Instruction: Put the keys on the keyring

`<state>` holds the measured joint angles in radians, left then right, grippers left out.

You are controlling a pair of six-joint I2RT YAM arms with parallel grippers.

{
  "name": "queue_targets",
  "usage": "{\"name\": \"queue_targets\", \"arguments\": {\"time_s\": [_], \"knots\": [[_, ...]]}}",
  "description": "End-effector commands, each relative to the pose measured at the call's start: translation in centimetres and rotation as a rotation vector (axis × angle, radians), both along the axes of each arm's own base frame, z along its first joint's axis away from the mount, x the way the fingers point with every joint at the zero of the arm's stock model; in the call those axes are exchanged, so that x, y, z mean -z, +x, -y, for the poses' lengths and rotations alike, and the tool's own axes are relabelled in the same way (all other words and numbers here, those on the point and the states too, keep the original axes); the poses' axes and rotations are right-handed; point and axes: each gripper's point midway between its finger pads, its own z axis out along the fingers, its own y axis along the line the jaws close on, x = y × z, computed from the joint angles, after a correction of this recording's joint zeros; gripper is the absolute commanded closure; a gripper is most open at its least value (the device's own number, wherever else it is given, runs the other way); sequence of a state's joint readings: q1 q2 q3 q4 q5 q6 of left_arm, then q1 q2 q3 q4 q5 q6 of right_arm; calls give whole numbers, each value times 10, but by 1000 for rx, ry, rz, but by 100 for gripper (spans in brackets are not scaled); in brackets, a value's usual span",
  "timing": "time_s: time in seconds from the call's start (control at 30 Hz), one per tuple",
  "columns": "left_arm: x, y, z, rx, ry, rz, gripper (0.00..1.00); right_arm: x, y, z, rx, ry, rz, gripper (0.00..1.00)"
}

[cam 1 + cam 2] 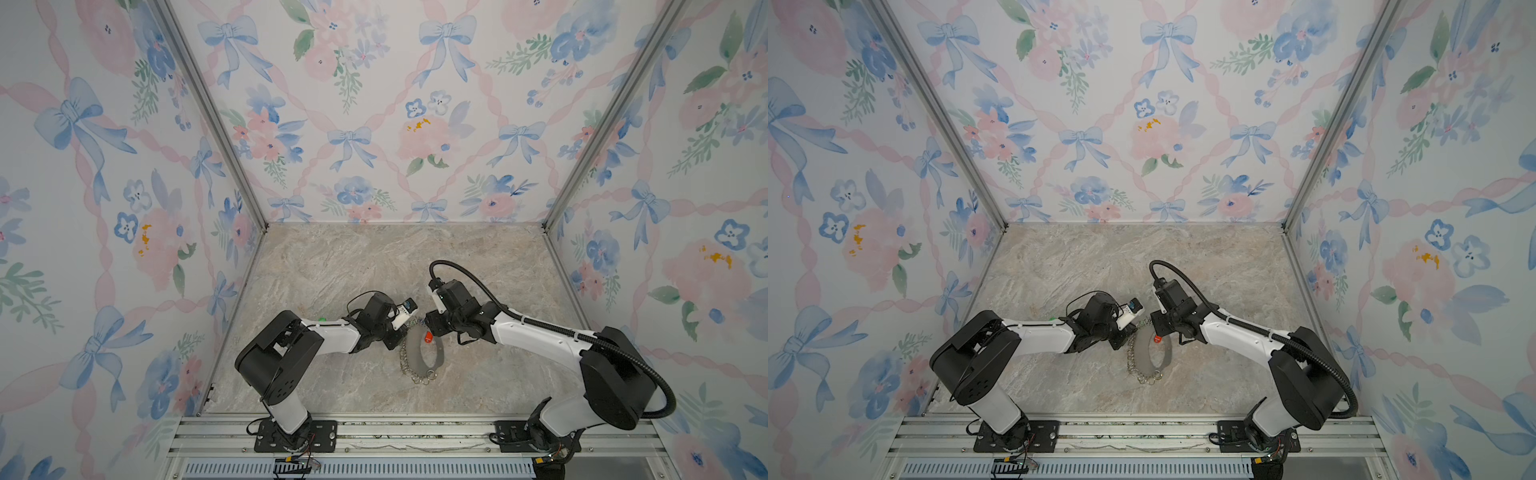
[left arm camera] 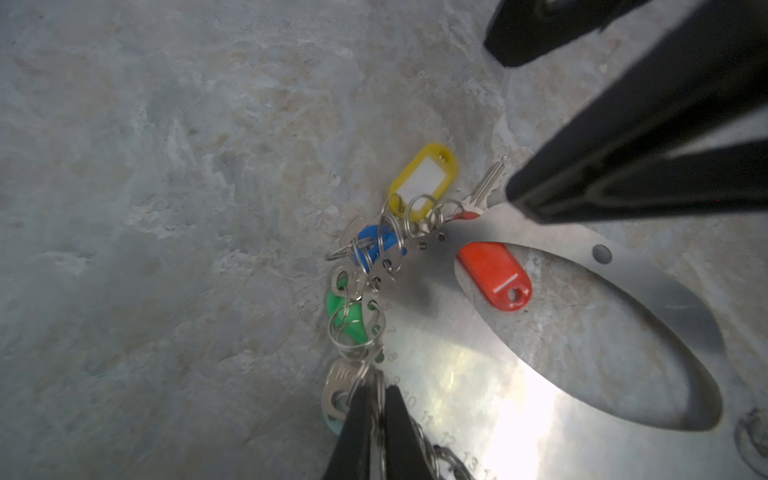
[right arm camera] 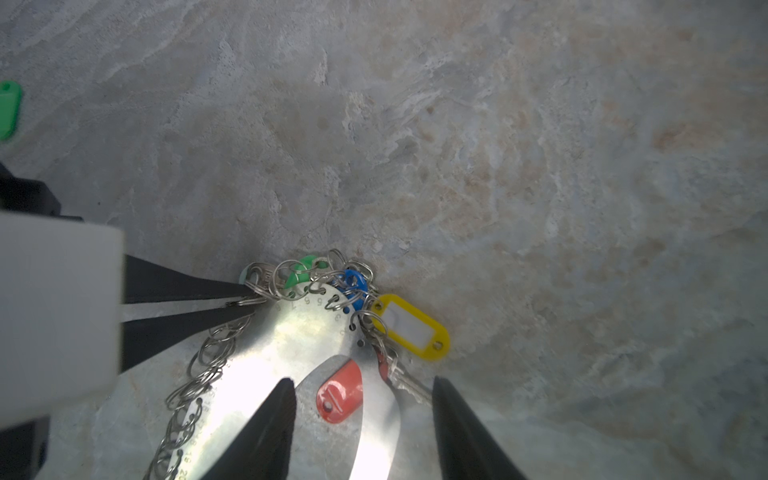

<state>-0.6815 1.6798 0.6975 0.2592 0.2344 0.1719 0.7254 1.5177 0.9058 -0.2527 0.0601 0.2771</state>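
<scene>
At the rim of the grey oval metal keyring (image 2: pixel 428 316), a silver wire ring (image 3: pixel 241 302), pinched by the closed left claw (image 2: pixel 379 395), should be steadied for the open right claw (image 3: pixel 361 380).

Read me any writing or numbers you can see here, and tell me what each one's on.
"7" up to "13": engraved along the keyring rim, one by each ring hole.
Other rim numbers: too blurred.
Stamp on the silver key: too blurred to read.
Yellow tag insert: blank.
</scene>
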Motion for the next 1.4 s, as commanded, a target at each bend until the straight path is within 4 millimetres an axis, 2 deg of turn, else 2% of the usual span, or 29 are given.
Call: {"name": "queue_targets", "arguments": {"time_s": [0.0, 0.17, 0.37, 0.57, 0.77, 0.97, 1.13, 1.3, 1.37], "knots": [[3, -2, 3, 3, 3, -21, 91, -3, -3, 3, 3, 12, 3, 44], [-3, 0, 0, -16, -2, -2, 100, -9, -2, 4, 3, 10, 18, 44], [-39, -10, 2, 25, -143, 44, 100, -23, -2, -2, -56, 65, 48, 49], [-71, -34, 8, 146, -295, 91, 100, -62, -10, -26, -213, 219, 168, 54], [-103, -50, 3, 227, -425, 192, 100, -90, -29, -34, -387, 349, 398, 54], [-125, -67, -3, 309, -525, 304, 100, -86, -49, -46, -545, 428, 400, 56], [-128, -75, -5, 358, -543, 332, 100, -92, -75, -55, -703, 543, 501, 59], [-131, -85, -8, 402, -557, 372, 100, -80, -86, -61, -795, 547, 450, 64], [-130, -87, -9, 421, -560, 374, 100, -84, -94, -62, -831, 588, 472, 64]]}}
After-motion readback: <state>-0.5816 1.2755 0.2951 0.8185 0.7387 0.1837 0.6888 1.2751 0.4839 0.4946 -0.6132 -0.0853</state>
